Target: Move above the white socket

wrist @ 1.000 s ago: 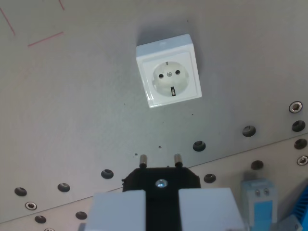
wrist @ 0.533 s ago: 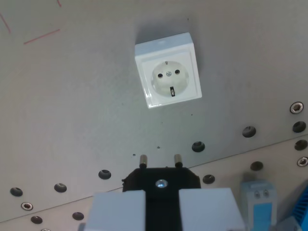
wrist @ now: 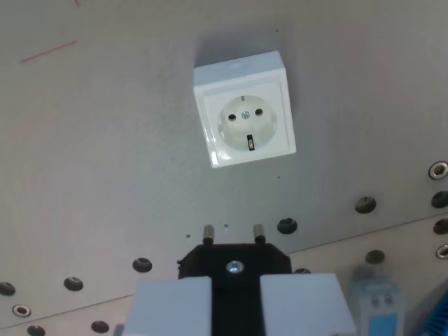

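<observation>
One white socket [wrist: 244, 108] with two round pin holes lies ahead of the jaws, one black plug [wrist: 234, 263] with two metal pins sits between them, and one blue-and-white block [wrist: 376, 301] shows at the wrist view's right of them.

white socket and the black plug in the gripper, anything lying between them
Nothing does. In the wrist view the stretch from the plug and its two pins up to the white socket is bare grey table, with only a few tiny specks. The round holes sit off to the sides.
</observation>
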`<state>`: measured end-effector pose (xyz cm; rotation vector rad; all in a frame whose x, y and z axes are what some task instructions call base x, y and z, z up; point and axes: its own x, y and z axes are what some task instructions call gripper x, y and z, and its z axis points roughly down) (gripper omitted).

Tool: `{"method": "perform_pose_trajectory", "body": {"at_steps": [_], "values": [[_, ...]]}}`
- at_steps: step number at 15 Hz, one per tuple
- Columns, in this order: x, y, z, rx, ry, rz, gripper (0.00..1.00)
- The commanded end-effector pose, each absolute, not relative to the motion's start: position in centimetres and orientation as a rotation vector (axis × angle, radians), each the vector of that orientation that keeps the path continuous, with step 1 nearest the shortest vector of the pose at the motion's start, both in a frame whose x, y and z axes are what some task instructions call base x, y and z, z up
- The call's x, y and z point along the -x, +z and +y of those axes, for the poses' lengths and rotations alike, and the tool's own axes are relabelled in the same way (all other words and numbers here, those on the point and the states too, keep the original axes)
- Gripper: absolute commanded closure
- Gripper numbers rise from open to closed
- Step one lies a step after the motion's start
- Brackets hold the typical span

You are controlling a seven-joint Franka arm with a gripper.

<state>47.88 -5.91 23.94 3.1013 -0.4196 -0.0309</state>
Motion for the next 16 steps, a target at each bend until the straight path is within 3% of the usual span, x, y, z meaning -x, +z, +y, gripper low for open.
{"method": "perform_pose_trajectory", "body": {"at_steps": [1,16], "values": [[-47.4,22.7,-6.4,-3.104,0.12,-0.311,1.0],[-46.6,17.1,-7.0,-3.09,0.155,-0.167,1.0]]}}
